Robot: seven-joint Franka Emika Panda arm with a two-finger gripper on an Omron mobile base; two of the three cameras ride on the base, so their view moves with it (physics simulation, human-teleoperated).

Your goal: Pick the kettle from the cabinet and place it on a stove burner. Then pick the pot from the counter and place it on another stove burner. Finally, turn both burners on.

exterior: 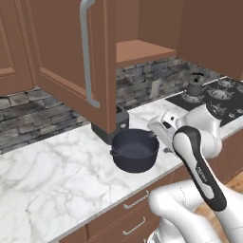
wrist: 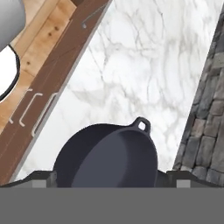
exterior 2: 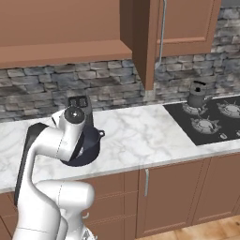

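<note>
Pincer [wrist: 105, 181] spread wide, hovering above the pot [exterior: 135, 151], one fingertip [wrist: 40, 180] off each side of the rim, nothing gripped. Pot sits on the marble counter [exterior: 52, 180] by the toaster [exterior: 121, 116]; kettle [exterior: 195, 85] is on a back stove burner [exterior: 192, 97], cabinet door [exterior: 71, 52] open.

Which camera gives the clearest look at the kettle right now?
The right base view: the kettle stands unobstructed on a rear burner, handle and spout visible. The left base view shows the same kettle smaller, farther off.
</note>
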